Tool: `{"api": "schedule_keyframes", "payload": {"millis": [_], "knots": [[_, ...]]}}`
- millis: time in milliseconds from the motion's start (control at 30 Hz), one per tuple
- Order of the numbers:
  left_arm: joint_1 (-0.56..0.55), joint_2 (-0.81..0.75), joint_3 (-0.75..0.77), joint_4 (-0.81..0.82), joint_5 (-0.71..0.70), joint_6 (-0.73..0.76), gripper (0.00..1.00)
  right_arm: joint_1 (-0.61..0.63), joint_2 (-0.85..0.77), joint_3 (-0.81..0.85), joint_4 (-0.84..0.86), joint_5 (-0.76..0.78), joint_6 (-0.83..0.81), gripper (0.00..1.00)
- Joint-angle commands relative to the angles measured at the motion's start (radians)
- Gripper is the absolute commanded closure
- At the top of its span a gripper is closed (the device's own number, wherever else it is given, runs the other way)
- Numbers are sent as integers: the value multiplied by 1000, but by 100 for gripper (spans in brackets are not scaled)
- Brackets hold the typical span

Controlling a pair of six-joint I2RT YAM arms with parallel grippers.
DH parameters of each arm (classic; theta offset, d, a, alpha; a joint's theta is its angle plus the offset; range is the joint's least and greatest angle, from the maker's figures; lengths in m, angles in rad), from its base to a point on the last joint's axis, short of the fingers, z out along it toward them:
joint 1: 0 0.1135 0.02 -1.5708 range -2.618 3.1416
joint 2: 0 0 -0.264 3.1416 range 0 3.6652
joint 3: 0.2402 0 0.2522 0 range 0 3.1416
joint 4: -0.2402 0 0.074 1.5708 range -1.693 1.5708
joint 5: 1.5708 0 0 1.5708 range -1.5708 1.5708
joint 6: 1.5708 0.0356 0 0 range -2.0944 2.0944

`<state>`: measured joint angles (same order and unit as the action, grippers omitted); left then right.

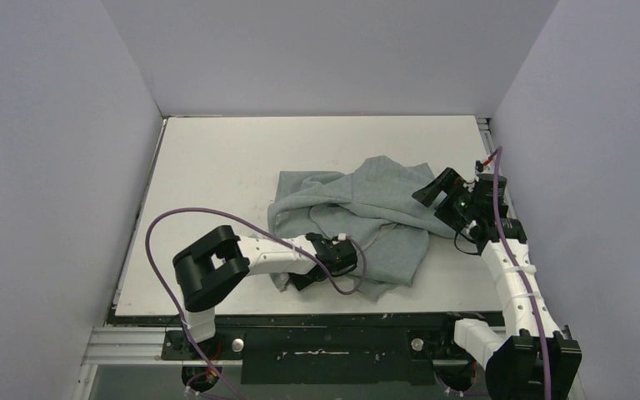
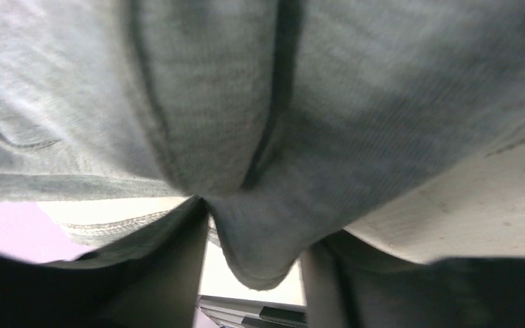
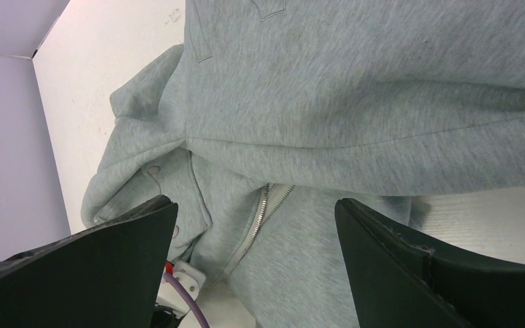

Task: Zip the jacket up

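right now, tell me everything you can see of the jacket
The jacket is light heather-grey sweatshirt fabric. It lies crumpled and folded over itself on the white table, right of centre. A short stretch of its pale zipper shows among the folds. A fold of its near edge hangs between the left fingers, and the right fingers stand open over its right side.

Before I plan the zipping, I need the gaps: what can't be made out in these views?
Zipper: the right wrist view shows one short stretch; folds of the jacket hide the rest and both ends.
Left gripper: its wrist view is blurred and filled with cloth, so its hold is unclear.
Top view: zipper too small.
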<state>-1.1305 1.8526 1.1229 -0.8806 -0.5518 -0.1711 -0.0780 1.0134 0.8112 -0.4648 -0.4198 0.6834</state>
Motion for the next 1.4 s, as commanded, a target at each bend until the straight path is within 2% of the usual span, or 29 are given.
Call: {"api": "schedule_keyframes", "payload": {"millis": [0,100,133,267,500,633,867,1000,1067,1167,1233,1367], "knots": [[19,83,-36,59,165,-16,70,-13,-12,-3,36,-9,-16,12],[37,81,-24,54,209,-14,95,-20,-16,2,28,-1,-19,12],[46,74,-20,52,218,-16,100,-20,-19,6,24,5,-21,12],[114,-14,19,42,258,-19,100,-23,-26,32,9,26,-33,12],[354,-292,192,63,417,-37,100,-25,-25,53,-3,20,-24,12],[465,-392,290,106,520,-44,100,-25,-27,40,8,11,1,13],[651,-435,393,196,768,-123,100,-23,-29,16,40,-47,34,18],[670,-417,395,216,792,-117,100,-20,-45,6,43,-70,42,20],[674,-407,389,221,799,-115,100,-20,-55,2,40,-80,40,24],[681,-398,389,229,814,-115,100,-15,-65,-12,56,-153,47,41],[683,-391,400,231,817,-113,100,7,-72,-26,76,-201,51,48],[697,-382,422,231,808,-115,100,136,-77,-52,51,-149,47,59]]}}
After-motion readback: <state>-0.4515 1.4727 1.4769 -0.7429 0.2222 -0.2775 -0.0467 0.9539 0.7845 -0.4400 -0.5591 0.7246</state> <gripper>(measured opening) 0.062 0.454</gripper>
